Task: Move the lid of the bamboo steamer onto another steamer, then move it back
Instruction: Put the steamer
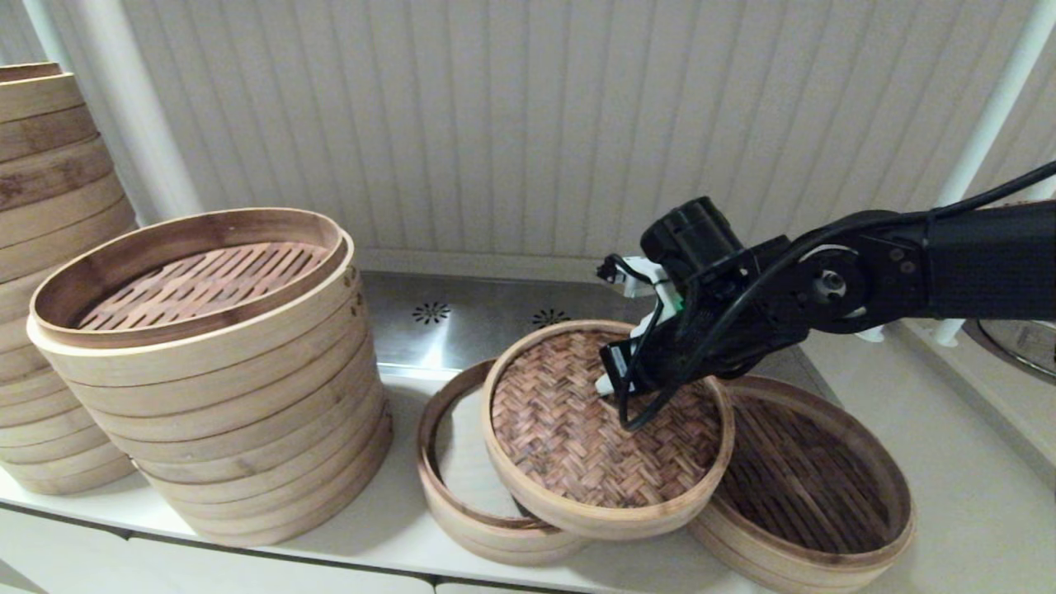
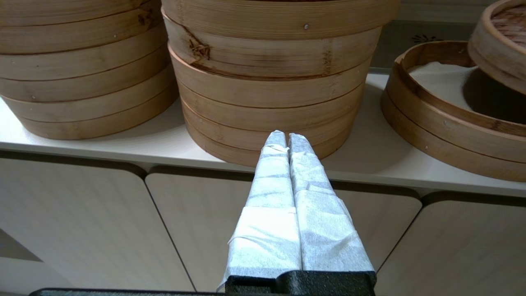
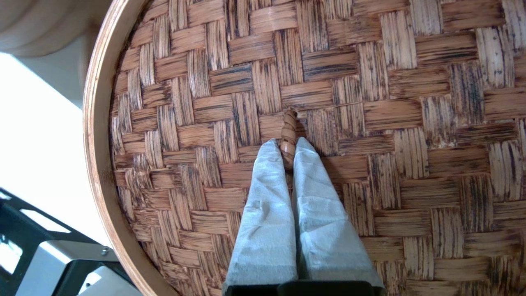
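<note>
My right gripper is shut on the small twisted handle at the centre of the bamboo steamer lid, whose brown herringbone top fills the right wrist view. The lid hangs slightly tilted, above and between two baskets. It overlaps the right part of the small steamer with the white cloth liner, and its edge shows over that steamer. My left gripper is shut and empty, parked low in front of the counter edge.
A wider low slatted-bottom basket sits to the right of the lid, partly under it. A tall stack of wide baskets stands at left, another stack behind it. A steel strip runs along the back wall.
</note>
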{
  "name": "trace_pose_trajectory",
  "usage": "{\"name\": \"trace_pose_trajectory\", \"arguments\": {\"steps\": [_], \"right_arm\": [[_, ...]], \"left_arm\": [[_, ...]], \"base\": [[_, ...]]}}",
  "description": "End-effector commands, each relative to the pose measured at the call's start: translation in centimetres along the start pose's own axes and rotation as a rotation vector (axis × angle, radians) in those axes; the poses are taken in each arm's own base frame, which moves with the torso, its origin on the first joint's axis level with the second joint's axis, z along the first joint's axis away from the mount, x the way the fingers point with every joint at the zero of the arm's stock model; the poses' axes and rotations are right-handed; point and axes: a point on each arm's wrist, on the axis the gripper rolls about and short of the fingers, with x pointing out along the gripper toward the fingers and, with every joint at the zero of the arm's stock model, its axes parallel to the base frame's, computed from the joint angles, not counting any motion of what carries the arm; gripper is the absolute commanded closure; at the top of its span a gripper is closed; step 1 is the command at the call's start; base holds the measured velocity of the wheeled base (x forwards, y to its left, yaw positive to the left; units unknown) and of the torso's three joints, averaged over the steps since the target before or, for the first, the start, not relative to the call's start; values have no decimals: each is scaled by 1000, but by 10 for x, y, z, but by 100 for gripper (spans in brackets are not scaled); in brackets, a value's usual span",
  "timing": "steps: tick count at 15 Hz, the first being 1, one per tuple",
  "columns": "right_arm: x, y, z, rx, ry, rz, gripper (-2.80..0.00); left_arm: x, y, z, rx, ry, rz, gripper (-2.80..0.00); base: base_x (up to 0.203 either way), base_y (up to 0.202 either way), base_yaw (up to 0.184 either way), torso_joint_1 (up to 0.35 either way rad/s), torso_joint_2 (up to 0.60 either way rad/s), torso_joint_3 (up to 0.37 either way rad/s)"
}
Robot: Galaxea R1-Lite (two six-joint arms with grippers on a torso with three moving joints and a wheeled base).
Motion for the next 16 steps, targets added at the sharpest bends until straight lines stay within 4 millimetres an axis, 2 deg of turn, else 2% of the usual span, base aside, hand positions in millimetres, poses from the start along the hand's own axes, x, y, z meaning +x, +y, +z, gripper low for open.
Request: {"name": "trace_pose_trajectory", "arguments": {"steps": [1,11,16], "right_arm": [[9,4,3,-8,8,9,0],[34,32,3,-71,34,58,0],[34,37,8,-86,16,72,0]], "left_arm": [[0,0,0,0,2,0,0],[0,0,0,0,2,0,0],[0,0,0,0,1,0,0]], "base": [[0,0,0,0,0,0],[0,0,0,0,0,0],[0,0,0,0,0,0]]}}
